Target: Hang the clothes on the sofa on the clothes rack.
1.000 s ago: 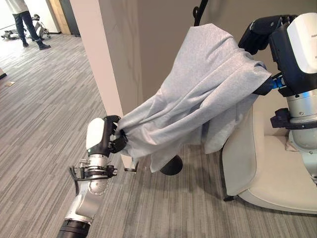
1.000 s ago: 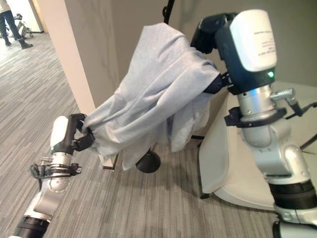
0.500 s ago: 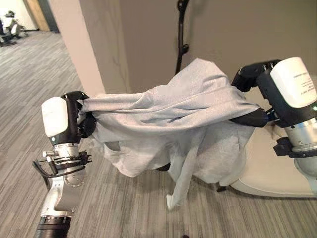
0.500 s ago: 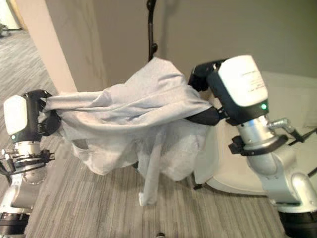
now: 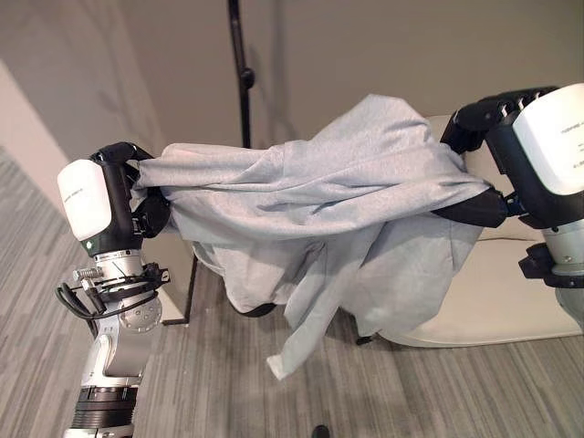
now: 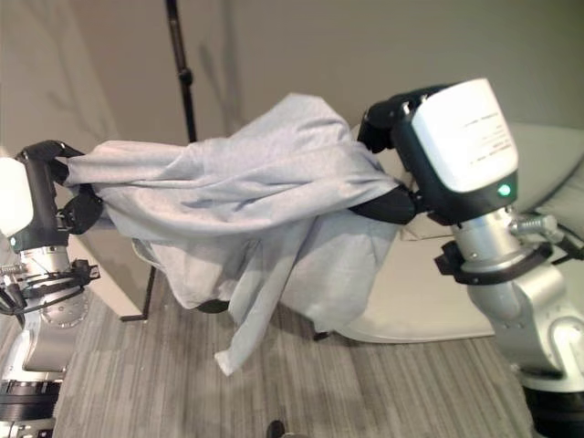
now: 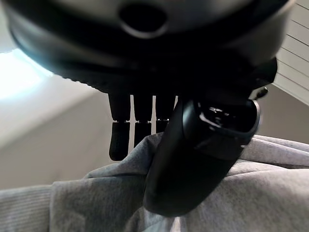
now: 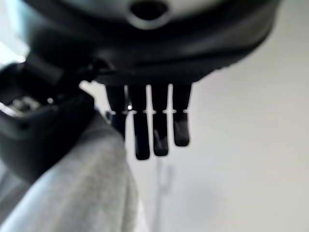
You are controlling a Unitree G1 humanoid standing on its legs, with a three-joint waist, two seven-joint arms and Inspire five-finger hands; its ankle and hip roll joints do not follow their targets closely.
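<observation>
Shirt (image 5: 319, 196) stretched sideways, left robot hand (image 5: 137, 187) to right robot hand (image 5: 484, 128)

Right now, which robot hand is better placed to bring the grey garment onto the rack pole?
Probably the left robot hand: pinching the grey garment, it shows beside the black rack pole. The right robot hand grips the other end, over by the cream sofa.

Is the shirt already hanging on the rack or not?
Not yet: the shirt is stretched between the left hand and right hand, in front of the rack.
</observation>
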